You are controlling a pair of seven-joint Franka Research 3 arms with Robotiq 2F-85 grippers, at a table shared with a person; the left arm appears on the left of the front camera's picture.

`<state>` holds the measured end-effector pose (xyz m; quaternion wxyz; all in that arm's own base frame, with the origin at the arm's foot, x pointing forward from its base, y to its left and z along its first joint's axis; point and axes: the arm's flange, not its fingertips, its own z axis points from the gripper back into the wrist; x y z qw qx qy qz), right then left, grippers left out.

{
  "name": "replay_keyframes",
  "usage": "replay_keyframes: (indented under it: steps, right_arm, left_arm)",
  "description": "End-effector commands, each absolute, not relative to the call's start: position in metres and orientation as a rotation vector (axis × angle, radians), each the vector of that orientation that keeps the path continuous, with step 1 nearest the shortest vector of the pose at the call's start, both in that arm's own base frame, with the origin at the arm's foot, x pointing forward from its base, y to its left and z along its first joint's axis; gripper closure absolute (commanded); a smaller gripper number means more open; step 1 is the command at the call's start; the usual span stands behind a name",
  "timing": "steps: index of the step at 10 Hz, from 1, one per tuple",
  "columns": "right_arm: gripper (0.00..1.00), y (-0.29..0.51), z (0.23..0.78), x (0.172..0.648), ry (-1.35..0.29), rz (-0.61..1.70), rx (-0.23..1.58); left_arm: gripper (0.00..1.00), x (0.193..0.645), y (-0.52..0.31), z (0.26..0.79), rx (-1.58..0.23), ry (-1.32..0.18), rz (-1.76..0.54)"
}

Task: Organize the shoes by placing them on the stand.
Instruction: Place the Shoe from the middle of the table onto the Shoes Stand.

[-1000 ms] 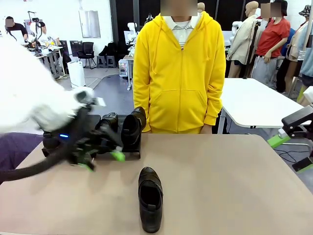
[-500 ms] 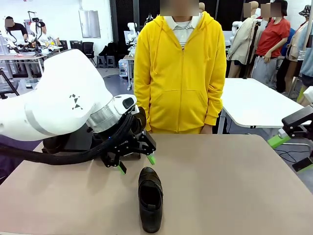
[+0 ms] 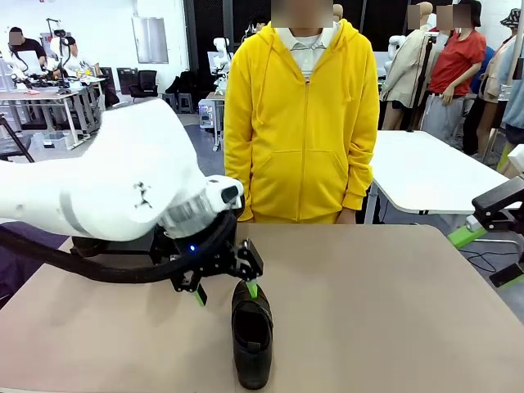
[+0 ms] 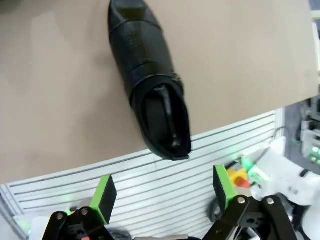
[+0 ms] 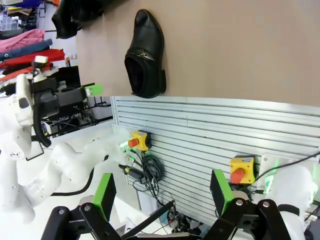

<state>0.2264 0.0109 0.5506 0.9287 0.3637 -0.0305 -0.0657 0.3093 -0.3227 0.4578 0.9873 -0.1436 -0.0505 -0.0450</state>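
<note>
One black shiny loafer lies alone on the tan table near the front edge, toe away from me. My left gripper hangs open just behind its far end, and nothing is between the green pads. In the left wrist view the same loafer lies beyond the open left gripper. My right gripper is open at the table's right edge, off the table top. The right wrist view has that loafer far ahead of the open right gripper, with other black shoes at the table's far corner. My left arm hides most of the stand.
A person in a yellow hoodie stands at the far side of the table, hands down. The white left arm covers the table's left part. A white table stands behind on the right.
My left arm has swung from the shoes at the back left toward the middle. Its open gripper now hangs right by the lone loafer. The right arm has stayed still.
</note>
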Motion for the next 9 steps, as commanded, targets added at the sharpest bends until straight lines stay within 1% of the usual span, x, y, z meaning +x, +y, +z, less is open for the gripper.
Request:
replay_keyframes:
  steps: [1,5,7,9]
  right_arm:
    - [0.00,0.011,0.553,0.228,-0.073,-0.112,0.775]
    - [0.00,0.011,0.553,0.228,-0.073,-0.112,0.775]
    - [0.00,0.011,0.553,0.228,-0.073,-0.112,0.775]
    - [0.00,0.011,0.553,0.228,-0.073,-0.112,0.775]
  left_arm:
    - [0.00,0.317,-0.345,0.443,-0.205,-0.094,-0.137]
    - [0.00,0.322,-0.361,0.404,-0.081,-0.074,-0.080]
    - [0.00,0.322,-0.367,0.393,-0.081,-0.066,-0.086]
    - [0.00,0.328,-0.372,0.376,-0.033,-0.078,-0.041]
